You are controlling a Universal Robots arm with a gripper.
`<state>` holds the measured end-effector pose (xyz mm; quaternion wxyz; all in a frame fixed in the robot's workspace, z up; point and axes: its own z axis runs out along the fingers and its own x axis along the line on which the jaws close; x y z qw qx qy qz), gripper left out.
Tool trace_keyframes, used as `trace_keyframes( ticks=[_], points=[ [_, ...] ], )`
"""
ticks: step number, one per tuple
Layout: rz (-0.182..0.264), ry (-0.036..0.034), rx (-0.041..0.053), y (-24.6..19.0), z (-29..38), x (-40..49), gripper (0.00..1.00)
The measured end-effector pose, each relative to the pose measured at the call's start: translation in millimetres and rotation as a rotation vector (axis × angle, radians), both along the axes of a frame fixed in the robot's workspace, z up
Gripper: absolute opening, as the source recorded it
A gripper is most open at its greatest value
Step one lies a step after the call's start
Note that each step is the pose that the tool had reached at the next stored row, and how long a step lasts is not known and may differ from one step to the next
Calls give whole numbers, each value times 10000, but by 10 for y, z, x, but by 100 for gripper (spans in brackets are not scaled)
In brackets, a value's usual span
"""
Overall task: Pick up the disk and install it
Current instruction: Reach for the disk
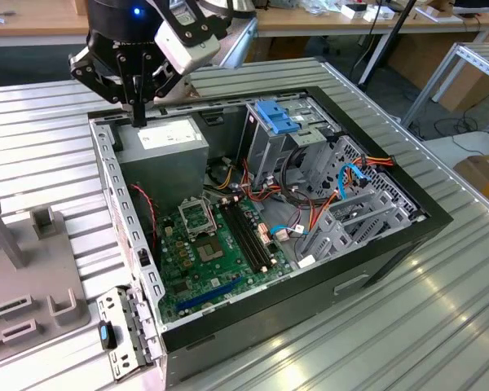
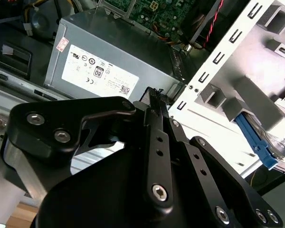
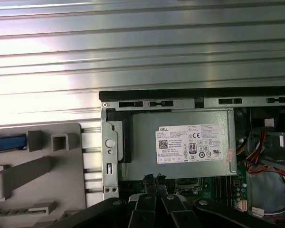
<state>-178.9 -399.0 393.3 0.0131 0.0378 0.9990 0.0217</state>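
Observation:
The disk sits in the grey holder beside the case: in the second wrist view its blue rail and a strip of silver metal show, and in the first wrist view I see the blue edge of the disk. My gripper hangs over the open computer case, just above the far edge of the power-supply box. Both wrist views show the black fingers pressed together with nothing between them, gripper and gripper. The grey drive cage with a blue latch piece stands at the case's far side.
The case lies open on a ribbed metal table, with the green motherboard and loose cables inside. The grey holder lies at the exterior view's left. A hinged side bracket juts out at the near corner.

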Motion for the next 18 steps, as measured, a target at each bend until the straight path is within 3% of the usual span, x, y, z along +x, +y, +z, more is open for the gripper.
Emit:
trace_keyframes(
  ticks=[15,18],
  points=[
    [-2,0,0,0,0,-240,11],
    [-2,0,0,0,0,-321,11]
  ],
)
